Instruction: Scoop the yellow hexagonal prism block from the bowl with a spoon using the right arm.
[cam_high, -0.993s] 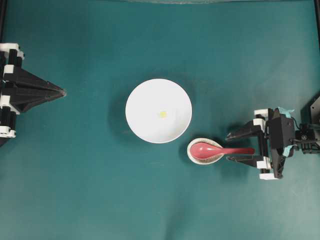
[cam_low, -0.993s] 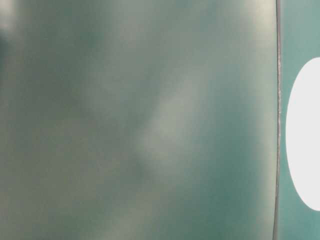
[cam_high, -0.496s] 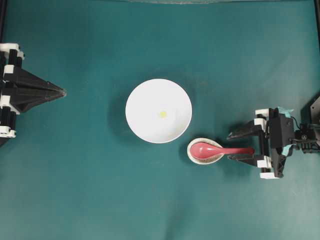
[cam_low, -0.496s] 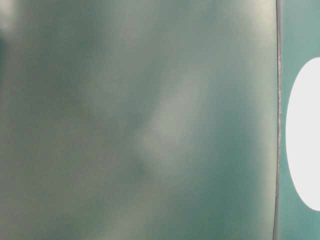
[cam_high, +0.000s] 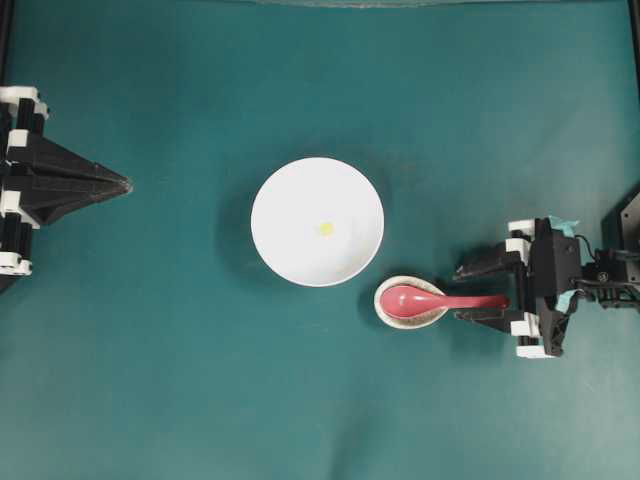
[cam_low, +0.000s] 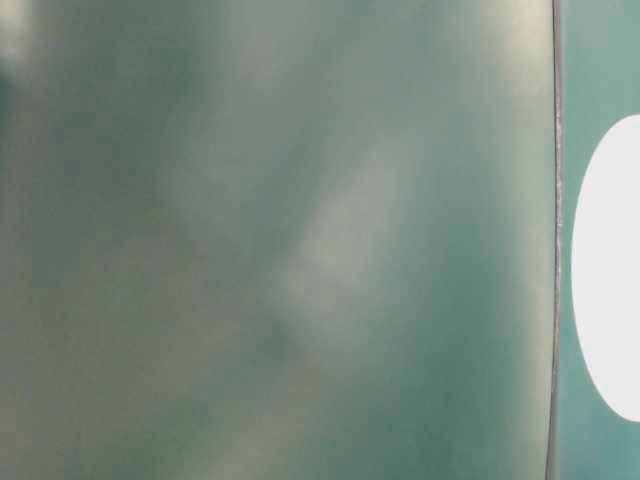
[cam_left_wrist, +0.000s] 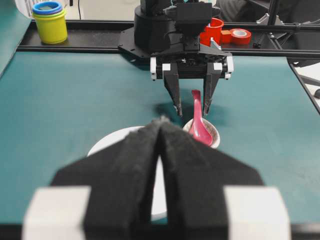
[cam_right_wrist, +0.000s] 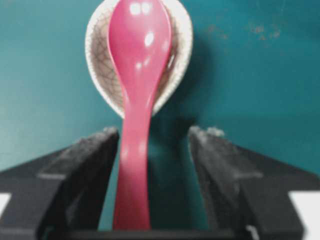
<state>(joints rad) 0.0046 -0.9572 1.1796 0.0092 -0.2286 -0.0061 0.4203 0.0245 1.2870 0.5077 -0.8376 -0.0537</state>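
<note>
The white bowl (cam_high: 272, 200) sits mid-table with the tiny yellow hexagonal prism block (cam_high: 325, 229) lying inside it. To its lower right, the red-pink spoon (cam_high: 440, 300) rests with its scoop in a small speckled dish (cam_high: 385, 312) and its handle pointing right. My right gripper (cam_high: 460, 293) is open, one finger on each side of the handle. In the right wrist view the spoon (cam_right_wrist: 137, 75) runs between the fingers of the right gripper (cam_right_wrist: 155, 131), nearer the left one and touching neither. My left gripper (cam_high: 125, 185) is shut and empty at the far left.
In the left wrist view, a yellow cup with a blue ring (cam_left_wrist: 49, 22), a red cup (cam_left_wrist: 215, 30) and a tape roll (cam_left_wrist: 240, 36) stand on the black rail behind the right arm. The table-level view is a blur with a white oval at its right edge.
The right gripper has dipped slightly, jaws still open. Bowl, block, spoon and left arm have not moved.
</note>
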